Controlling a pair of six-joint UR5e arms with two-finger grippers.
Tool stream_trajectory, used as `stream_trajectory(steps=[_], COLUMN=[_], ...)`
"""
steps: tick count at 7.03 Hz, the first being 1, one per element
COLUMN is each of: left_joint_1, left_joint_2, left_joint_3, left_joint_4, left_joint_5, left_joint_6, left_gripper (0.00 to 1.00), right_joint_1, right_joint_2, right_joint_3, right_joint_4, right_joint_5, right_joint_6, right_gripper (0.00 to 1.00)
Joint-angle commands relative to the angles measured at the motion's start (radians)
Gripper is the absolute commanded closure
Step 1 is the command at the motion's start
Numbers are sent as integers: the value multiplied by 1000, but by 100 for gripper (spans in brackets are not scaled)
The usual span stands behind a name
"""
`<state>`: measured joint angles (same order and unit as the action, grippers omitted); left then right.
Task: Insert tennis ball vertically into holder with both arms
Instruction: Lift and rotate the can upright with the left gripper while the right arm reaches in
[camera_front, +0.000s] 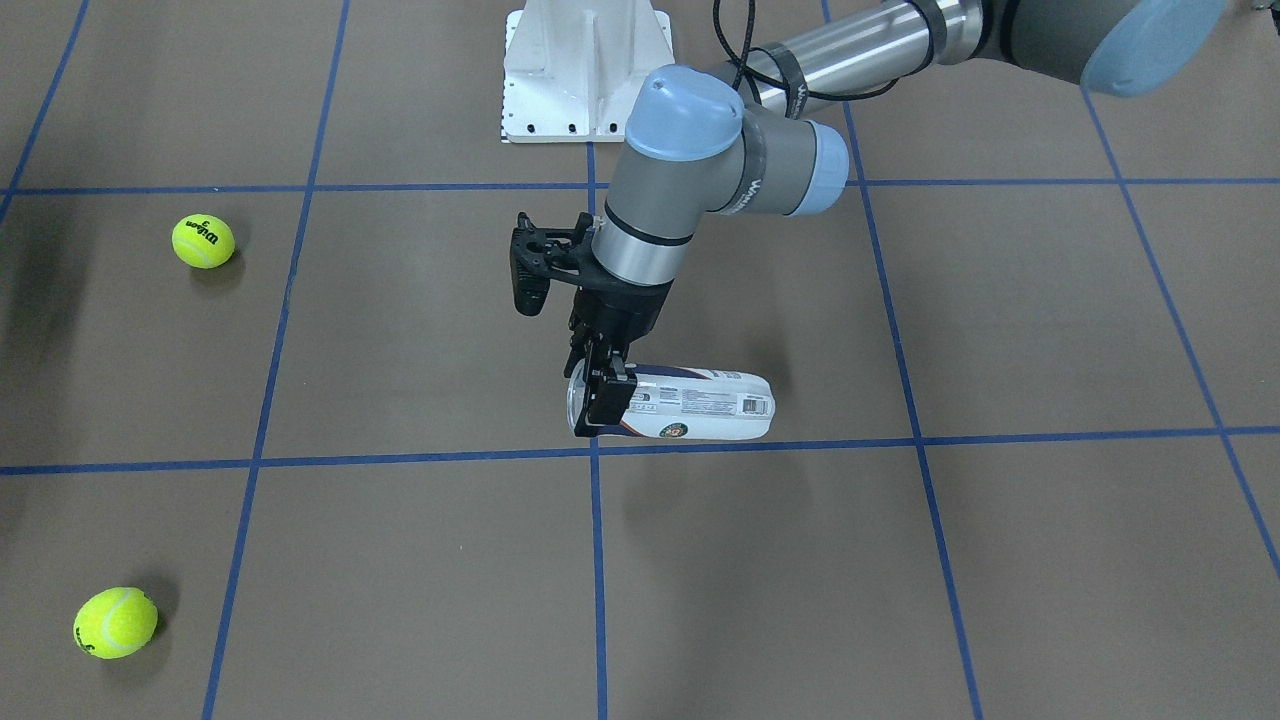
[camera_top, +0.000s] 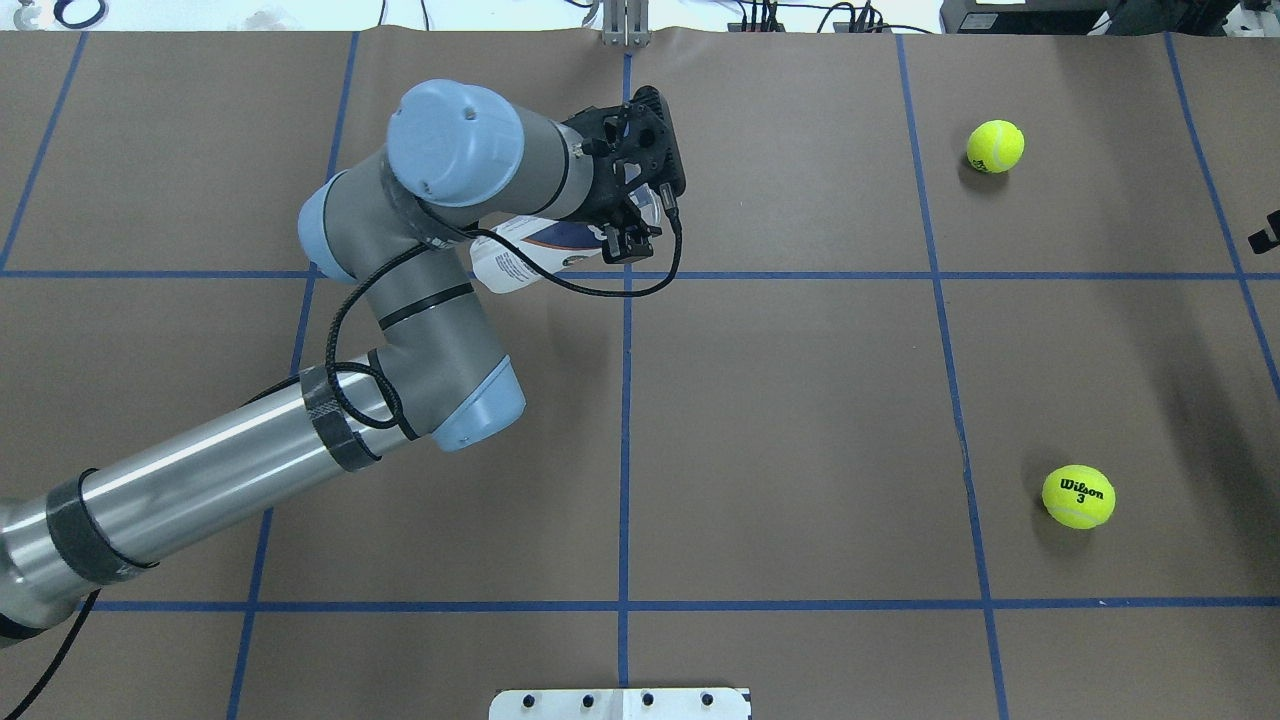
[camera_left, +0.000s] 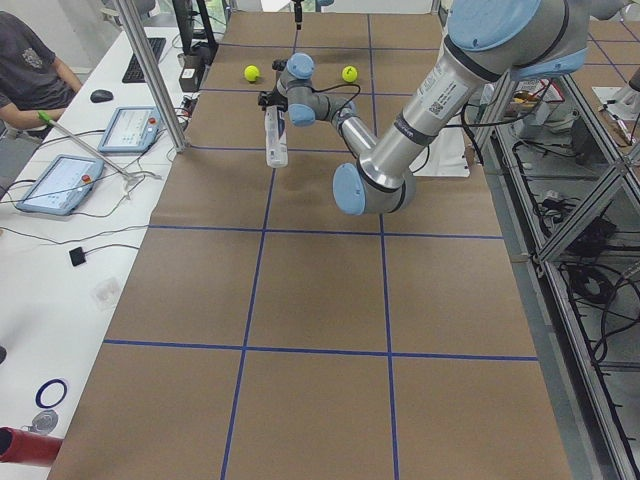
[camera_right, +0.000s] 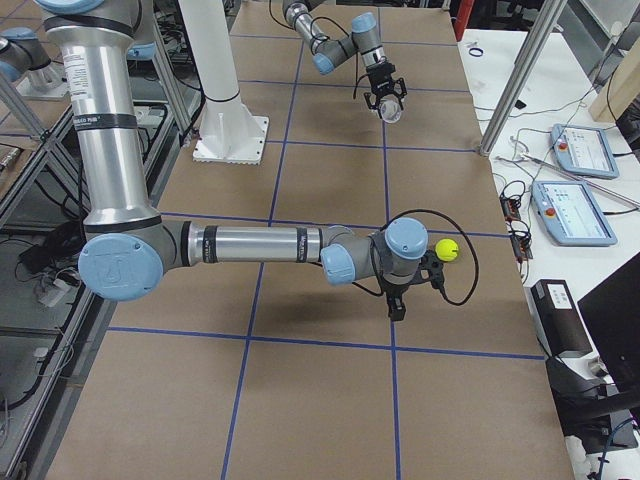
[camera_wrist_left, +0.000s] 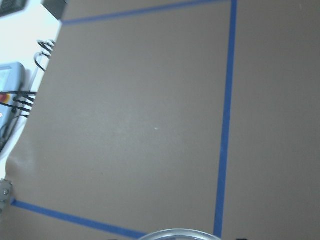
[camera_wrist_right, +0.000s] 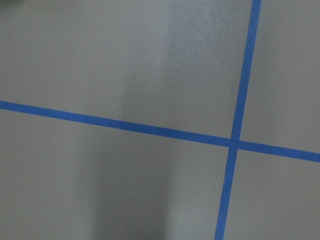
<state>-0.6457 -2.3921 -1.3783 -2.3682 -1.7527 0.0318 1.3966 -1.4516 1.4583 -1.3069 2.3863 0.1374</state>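
The left claw (camera_front: 607, 398) is clamped across the clear tennis-ball can (camera_front: 705, 404) near its open mouth. The can lies on its side near the middle of the desk (camera_front: 900, 560), possibly lifted just off it. The right claw (camera_right: 398, 305) hangs beside a tennis ball (camera_right: 447, 249); I cannot tell how wide it is open.

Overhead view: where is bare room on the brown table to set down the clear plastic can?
Free: the centre squares between the white metal pedestal base, the grey left arm and the two yellow felt tennis balls. Crowded: far left-centre, where that arm's jaws hold the clear plastic tennis-ball can.
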Motion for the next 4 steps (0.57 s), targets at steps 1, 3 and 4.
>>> stream_trajectory(steps=[1, 3, 4], left_joint_1=[-5, 11, 14], left_joint_2=[79, 100, 97], left_joint_3=[8, 11, 19], left_joint_4=[-420, -602, -667], left_joint_5=[54, 178, 214], left_joint_6=[-256, -349, -380], left_gripper=[24, 24, 24], right_joint_1=[-37, -53, -68], right_joint_2=[42, 80, 111], right_joint_3=[-27, -32, -32], right_joint_4=[0, 0, 0], right_joint_5=[-1, -1, -1], right_joint_6=[5, 63, 132], right_gripper=[0, 0, 0])
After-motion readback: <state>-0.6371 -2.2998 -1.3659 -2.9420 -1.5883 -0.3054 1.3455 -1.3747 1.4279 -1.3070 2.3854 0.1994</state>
